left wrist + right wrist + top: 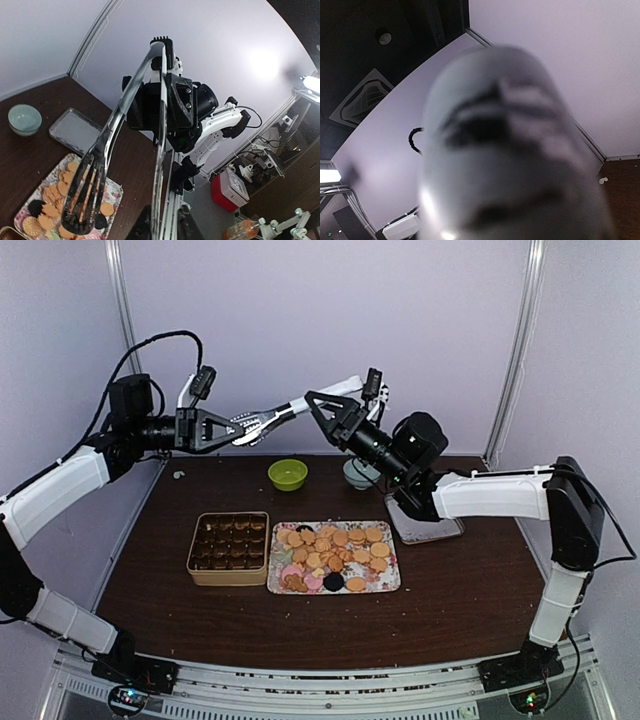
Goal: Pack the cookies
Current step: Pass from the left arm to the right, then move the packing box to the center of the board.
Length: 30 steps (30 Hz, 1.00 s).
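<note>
The cookies [335, 555], mostly tan with a few pink and dark ones, lie on a floral tray [392, 585]; they also show in the left wrist view [50, 192]. Both grippers are raised above the table's back. Metal tongs [270, 418] with slotted heads span between them. My right gripper [305, 408] is closing on the tongs' hinge end. My left gripper [240, 426] is at the head end, with one tong arm [159, 165] between its fingers [145, 225] and a small gap showing. A blurred grey shape [505, 150] fills the right wrist view.
A tan tin [192, 558] holding dark paper cups stands left of the floral tray. A green bowl [287, 474] and a pale bowl [358, 474] sit at the back. A metal tray [425, 525] lies under my right arm. White walls enclose the table.
</note>
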{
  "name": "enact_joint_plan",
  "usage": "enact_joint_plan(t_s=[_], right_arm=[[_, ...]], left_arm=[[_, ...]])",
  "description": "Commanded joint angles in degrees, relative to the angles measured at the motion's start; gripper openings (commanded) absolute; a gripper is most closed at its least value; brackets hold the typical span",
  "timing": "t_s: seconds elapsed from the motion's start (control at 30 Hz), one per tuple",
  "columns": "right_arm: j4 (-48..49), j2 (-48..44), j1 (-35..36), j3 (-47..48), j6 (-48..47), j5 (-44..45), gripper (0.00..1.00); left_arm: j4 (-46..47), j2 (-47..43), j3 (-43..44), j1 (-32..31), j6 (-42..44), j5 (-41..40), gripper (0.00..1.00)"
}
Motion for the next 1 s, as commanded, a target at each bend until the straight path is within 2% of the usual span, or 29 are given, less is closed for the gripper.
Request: enact_joint_plan(t_s=[0.0,0.07,0.13,0.27,0.37,0.53,0.73,0.83,0.97], right_arm=[[-1.61,-3.95,0.34,-2.61,-4.38,-1.87,0.44],[-4.90,-6.38,0.31,-4.33,-7.68,-1.52,0.43],[-7.64,-8.51,0.16,-6.46,-10.79,-0.88,0.42],[-15.02,-12.90,0.06,-10.73,-18.77,1.16,0.42],[-22.94,-16.26,0.12,-13.27,-25.27,4.21,0.42],[-28.63,-20.24,0.08,-17.75,-33.28,10.55,0.42],[-32.93,-19.31,1.37,-16.84,-40.61,18.81,0.42],[-32.45,-16.96,4.18,-15.35,-45.87,25.82,0.42],[-30.23,-12.88,6.97,-13.80,-49.28,31.98,0.42]], left_arm=[[-13.28,-0.08,3.81,0.66,12.56,-0.56,0.26],[-19.26,0.32,5.01,1.52,17.37,-1.41,0.42],[-26.03,0.86,6.25,2.50,22.37,-2.42,0.54],[-36.82,1.47,8.68,4.53,32.40,-6.32,0.72],[-44.48,2.19,10.63,6.52,39.52,-10.30,0.78],[-53.27,2.31,11.65,9.79,47.68,-18.07,0.80],[-54.06,0.03,6.88,13.28,51.91,-25.19,0.80],[-54.69,-1.02,4.67,14.13,54.22,-29.26,0.80],[-53.63,-2.93,2.68,14.12,54.15,-30.24,0.81]])
